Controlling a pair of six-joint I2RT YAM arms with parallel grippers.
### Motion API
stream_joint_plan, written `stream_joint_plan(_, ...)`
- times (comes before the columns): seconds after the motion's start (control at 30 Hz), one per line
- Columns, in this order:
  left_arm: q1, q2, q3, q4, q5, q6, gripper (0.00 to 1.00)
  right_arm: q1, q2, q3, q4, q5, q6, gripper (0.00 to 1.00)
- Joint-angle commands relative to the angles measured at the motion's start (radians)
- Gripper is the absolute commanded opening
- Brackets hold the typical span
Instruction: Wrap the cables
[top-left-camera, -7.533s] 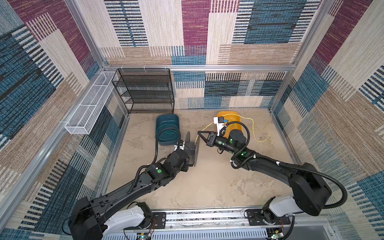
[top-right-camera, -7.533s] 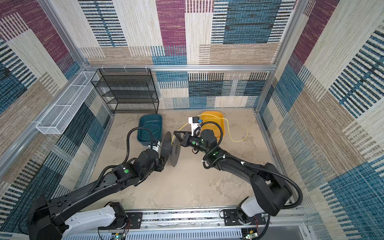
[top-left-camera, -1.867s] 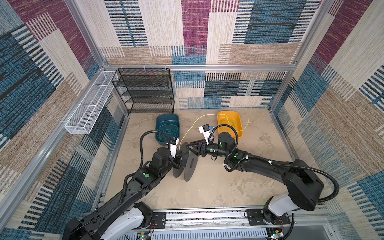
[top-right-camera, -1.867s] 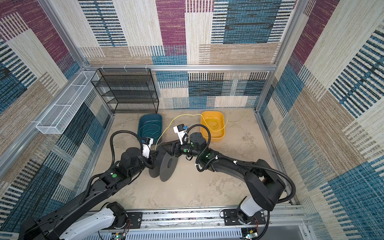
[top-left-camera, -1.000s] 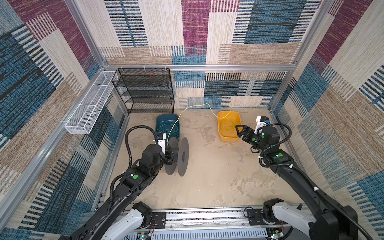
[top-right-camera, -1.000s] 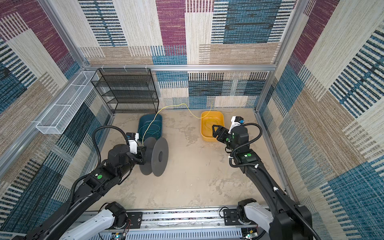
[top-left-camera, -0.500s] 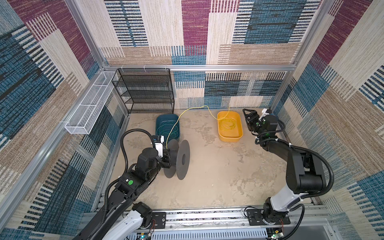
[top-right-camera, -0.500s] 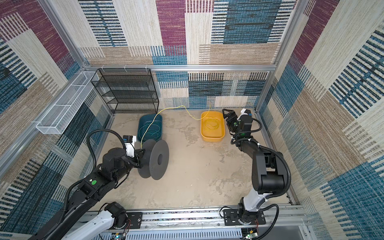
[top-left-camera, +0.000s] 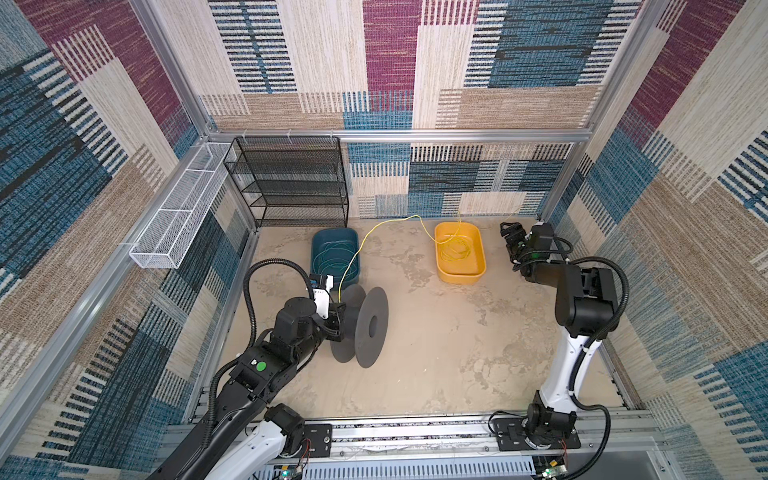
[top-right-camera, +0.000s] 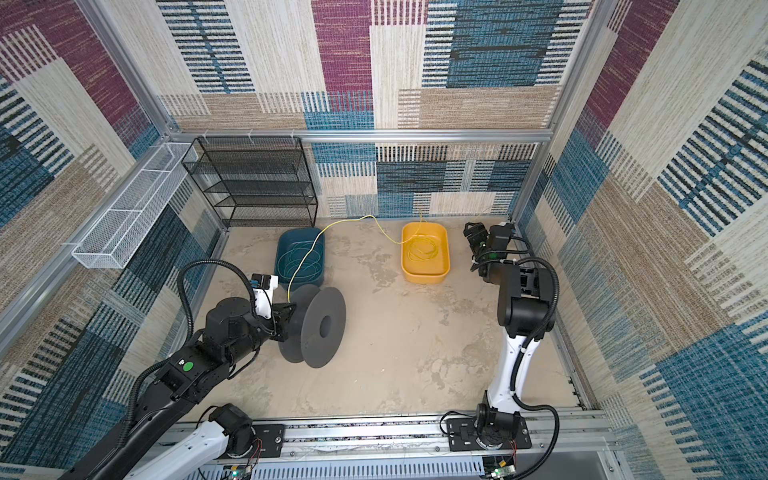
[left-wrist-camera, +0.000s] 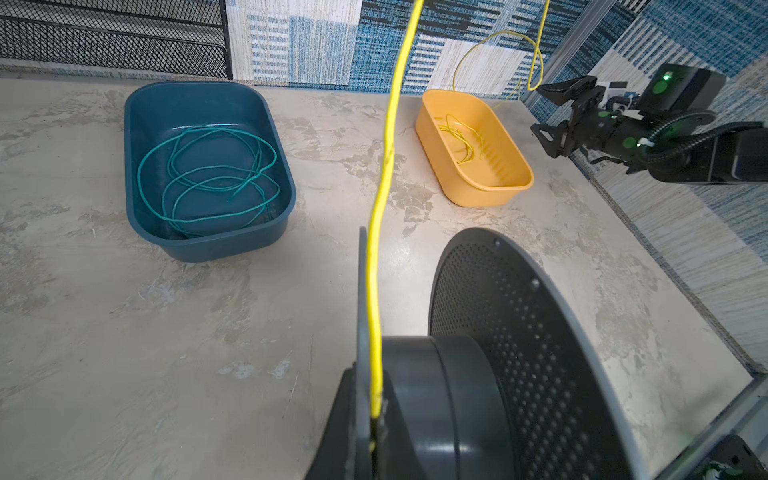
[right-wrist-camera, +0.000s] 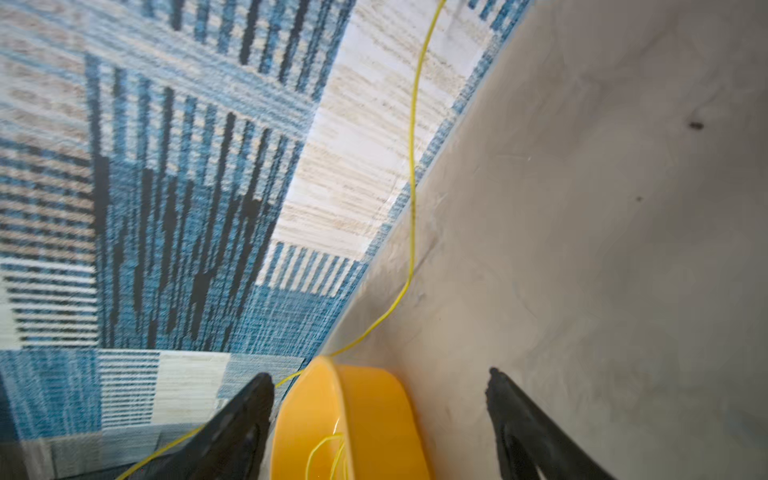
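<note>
So the grey spool (top-left-camera: 365, 326) is held up off the table (top-left-camera: 436, 357), with the left gripper (top-left-camera: 337, 318) clamped tight on its flange and seemingly pinning the yellow cable (left-wrist-camera: 389, 137) there. The cable arcs back into the yellow tub (top-left-camera: 459, 277). The right gripper (top-left-camera: 509, 235) is beside the tub, jaws wide and empty.

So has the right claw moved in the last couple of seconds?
Yes. The right gripper crossed from left of the yellow tub, by the spool, to the tub's right.

A yellow cable (top-left-camera: 415, 216), grey spool (top-left-camera: 376, 303) (upright) to yellow tub (top-left-camera: 459, 277)
</note>
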Motion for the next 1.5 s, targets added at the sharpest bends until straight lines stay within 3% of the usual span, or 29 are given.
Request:
stream_joint_plan(0.0,0.001,-0.009,0.0,0.045,0.018,0.008,0.0,-0.012,0.096,0.134,-0.053,-0.006,-0.025,0.79)
stream_joint_plan(0.2,0.002,-0.01,-0.001,0.042,0.022,0.016,0.0,-0.021,0.263,0.366,-0.14,-0.052,-0.031,0.75)
stream_joint_plan(0.43,0.001,-0.012,-0.002,0.04,0.032,0.019,0.0,-0.021,0.429,0.643,-0.283,-0.072,-0.026,0.61)
stream_joint_plan(0.5,0.002,-0.013,-0.004,0.044,0.03,0.02,0.0,-0.021,0.456,0.669,-0.275,-0.068,-0.016,0.53)
stream_joint_plan(0.7,0.002,-0.007,0.0,0.044,0.028,0.026,0.0,-0.022,0.508,0.789,-0.315,-0.081,-0.031,0.12)
stream_joint_plan(0.8,0.002,-0.008,0.0,0.048,0.022,0.026,0.0,-0.023,0.484,0.779,-0.319,-0.066,-0.048,0.0)
stream_joint_plan(1.17,0.002,0.03,0.076,0.055,0.095,0.046,0.0,-0.022,0.309,0.617,-0.17,-0.098,0.006,0.0)
stream_joint_plan(1.33,0.002,0.037,0.134,0.039,0.134,0.061,0.0,-0.022,0.295,0.682,-0.239,-0.081,-0.016,0.0)
stream_joint_plan(1.47,0.003,0.009,0.205,0.003,0.121,0.072,0.0,-0.018,0.236,0.608,-0.26,-0.024,-0.071,0.0)
